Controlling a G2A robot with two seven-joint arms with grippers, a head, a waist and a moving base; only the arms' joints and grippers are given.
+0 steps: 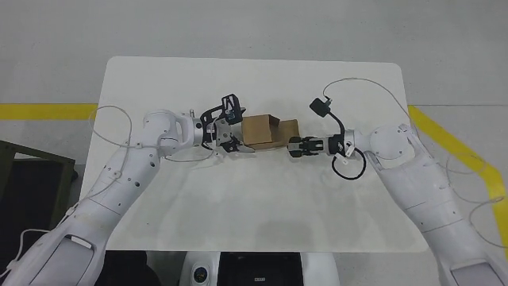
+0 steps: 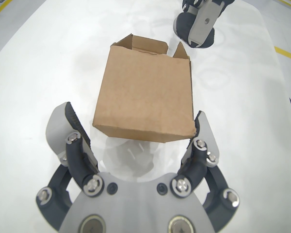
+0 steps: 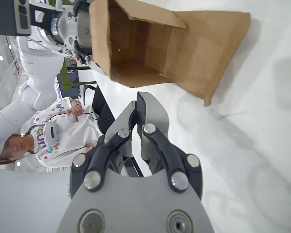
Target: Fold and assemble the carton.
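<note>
A brown carton [image 1: 266, 131] lies on its side in the middle of the white table [image 1: 254, 206]. Its closed end [image 2: 145, 93] faces my left gripper [image 2: 134, 115], which is open and straddles that end, one pad [image 2: 196, 126] touching a corner. The open mouth [image 3: 135, 49] faces my right gripper [image 3: 138, 98], and one long flap [image 3: 208, 49] lies flat on the table. My right gripper [image 1: 295, 146] is shut on nothing, its tip just short of the mouth's near edge. In the left wrist view the right gripper [image 2: 198, 37] sits beyond the carton's far flaps.
A thin cable [image 1: 357, 81] loops over the table behind the right arm, ending at its black wrist camera. Bare tabletop lies in front of and behind the carton. Yellow floor tape [image 1: 48, 111] runs past the table's sides.
</note>
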